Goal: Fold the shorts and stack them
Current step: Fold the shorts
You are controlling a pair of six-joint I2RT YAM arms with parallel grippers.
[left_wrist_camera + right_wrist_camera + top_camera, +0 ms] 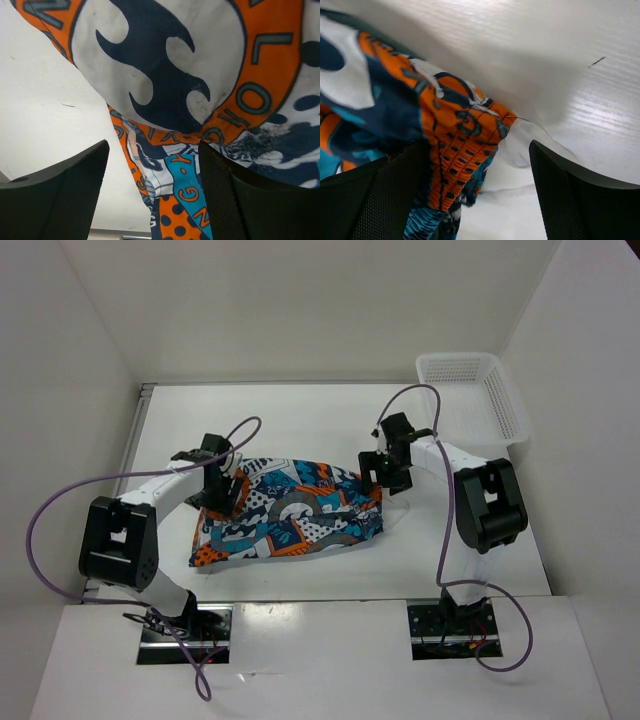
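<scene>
Soft, limp shorts (290, 515) lie between the open fingers of left gripper (152, 170) and right gripper (477, 167); edges there probably pinch best.

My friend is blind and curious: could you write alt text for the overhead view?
Colourful patchwork shorts lie on a white table, the left pincer at one end and the right pincer at the other. A white mesh basket sits in the far right corner.

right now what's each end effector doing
Left end effector: open, over the shorts, holding nothing.
Right end effector: open, at the shorts' edge, holding nothing.
</scene>
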